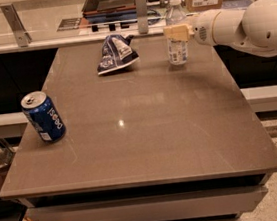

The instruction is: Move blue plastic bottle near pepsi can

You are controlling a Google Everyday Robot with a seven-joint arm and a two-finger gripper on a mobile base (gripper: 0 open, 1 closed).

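Gripper (177, 32) covers pt of blue plastic bottle (177, 55); pepsi can (43, 117) well apart.

Grey-brown rectangular glossy table top (147, 141) is shown, three things carried on it. Short blue metal pepsi can (43, 117) is stood upright near the left edge. Crumpled blue-and-white snack bag (115, 53) is laid at the far middle. Tall clear plastic bottle (177, 53), white-capped, is stood upright far right, well apart from the can. White arm's gripper (174, 32) is positioned at the bottle's upper part.
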